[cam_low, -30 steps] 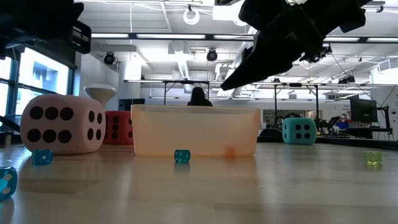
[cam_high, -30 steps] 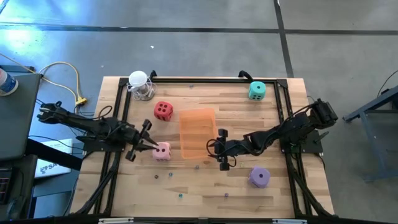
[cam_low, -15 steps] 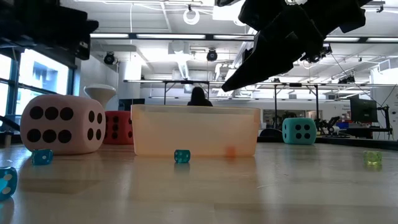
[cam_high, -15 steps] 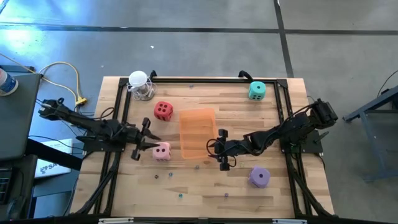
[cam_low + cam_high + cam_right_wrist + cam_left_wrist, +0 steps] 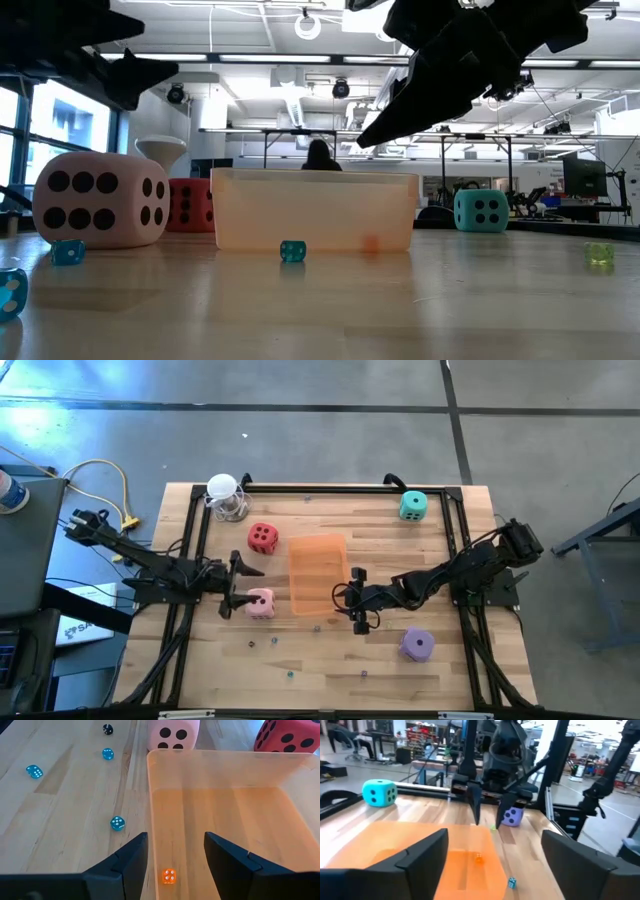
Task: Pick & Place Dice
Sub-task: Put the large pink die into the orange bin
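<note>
Table [image 5: 380,540] first: orange tray [image 5: 318,572] sits mid-table. Four large dice: pink die [image 5: 261,603] just left of tray, red die [image 5: 263,538] beyond it, teal die [image 5: 413,506] far right, purple die [image 5: 417,644] near right. My left gripper [image 5: 243,585] is at the pink die's left edge, fingers spread wide, nothing held; the die lies just right of it. Right gripper [image 5: 359,600] hangs over the tray's right edge, fingers apart, empty. I judge the left arm the nearer for pink.
</note>
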Robot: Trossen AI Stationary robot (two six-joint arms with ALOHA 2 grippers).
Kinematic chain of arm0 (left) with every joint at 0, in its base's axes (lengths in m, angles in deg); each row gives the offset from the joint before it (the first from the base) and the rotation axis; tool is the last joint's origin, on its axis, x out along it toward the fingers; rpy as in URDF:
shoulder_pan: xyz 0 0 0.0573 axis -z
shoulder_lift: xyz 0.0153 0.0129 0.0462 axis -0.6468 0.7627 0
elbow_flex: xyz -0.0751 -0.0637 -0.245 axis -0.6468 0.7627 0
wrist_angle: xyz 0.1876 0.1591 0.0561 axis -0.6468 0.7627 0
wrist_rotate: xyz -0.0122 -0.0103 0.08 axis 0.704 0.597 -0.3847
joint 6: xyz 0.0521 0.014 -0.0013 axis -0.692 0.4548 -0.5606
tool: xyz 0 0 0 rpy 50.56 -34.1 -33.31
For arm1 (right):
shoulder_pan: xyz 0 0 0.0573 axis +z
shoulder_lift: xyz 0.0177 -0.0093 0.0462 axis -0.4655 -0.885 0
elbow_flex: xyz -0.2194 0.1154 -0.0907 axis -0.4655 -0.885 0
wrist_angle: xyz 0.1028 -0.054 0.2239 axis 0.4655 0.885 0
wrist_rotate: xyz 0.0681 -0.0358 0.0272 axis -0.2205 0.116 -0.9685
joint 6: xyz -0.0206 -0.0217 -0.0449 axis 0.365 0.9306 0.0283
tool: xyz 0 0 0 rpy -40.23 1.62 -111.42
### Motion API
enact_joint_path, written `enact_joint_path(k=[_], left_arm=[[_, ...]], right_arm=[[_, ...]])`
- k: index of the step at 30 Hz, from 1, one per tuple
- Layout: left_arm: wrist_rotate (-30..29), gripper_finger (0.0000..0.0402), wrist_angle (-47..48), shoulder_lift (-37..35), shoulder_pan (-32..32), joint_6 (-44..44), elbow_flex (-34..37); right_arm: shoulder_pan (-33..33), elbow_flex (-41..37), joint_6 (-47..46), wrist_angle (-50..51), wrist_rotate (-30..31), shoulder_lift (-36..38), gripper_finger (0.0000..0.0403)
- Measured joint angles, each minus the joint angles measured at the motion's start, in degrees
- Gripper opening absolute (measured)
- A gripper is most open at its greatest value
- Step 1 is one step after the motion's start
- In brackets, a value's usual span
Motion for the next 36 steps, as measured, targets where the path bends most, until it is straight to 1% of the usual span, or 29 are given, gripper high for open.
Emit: enact_joint_path(k=[2, 5, 7, 14, 18, 24, 29, 36], left_arm=[[0.13, 0.0334, -0.18, -0.02, 0.62, -0.03, 0.0], [0.17, 0.0342, -0.7, -0.02, 1.21, -1.65, 0.0], [0.15, 0.0343, -0.68, -0.02, 1.26, -3.42, 0.0], [0.11, 0.0343, -1.6, -0.02, 1.23, -4.06, 0.0], [0.04, 0.0343, -2.5, -0.02, 1.23, -6.96, 0.0], [0.03, 0.0344, -3.2, -0.02, 1.23, -7.04, 0.0], [0.03, 0.0344, -2.95, -0.02, 1.26, -9.84, 0.0], [-1.75, 0.0344, -2.73, -0.02, 1.23, -11.1, 0.0]], right_arm=[[0.0, 0.0, -0.01, 0.04, -0.15, 0.0, 0.0184], [0.0, 0.0, -0.01, 0.06, -0.17, 0.0, 0.0183], [0.0, 0.0, -0.01, 0.07, -0.17, 0.0, 0.0184], [0.0, 0.0, -0.19, 0.08, -0.19, 0.0, 0.018], [0.0, 0.0, -0.23, 0.08, -0.19, 0.0, 0.0178], [0.0, 0.0, -0.23, 0.15, -0.21, 0.0, 0.0178], [0.0, 0.0, -0.23, 0.39, -0.2, 0.0, 0.0178], [0.0, 0.0, -0.23, 0.47, -0.19, 0.0, 0.0178]])
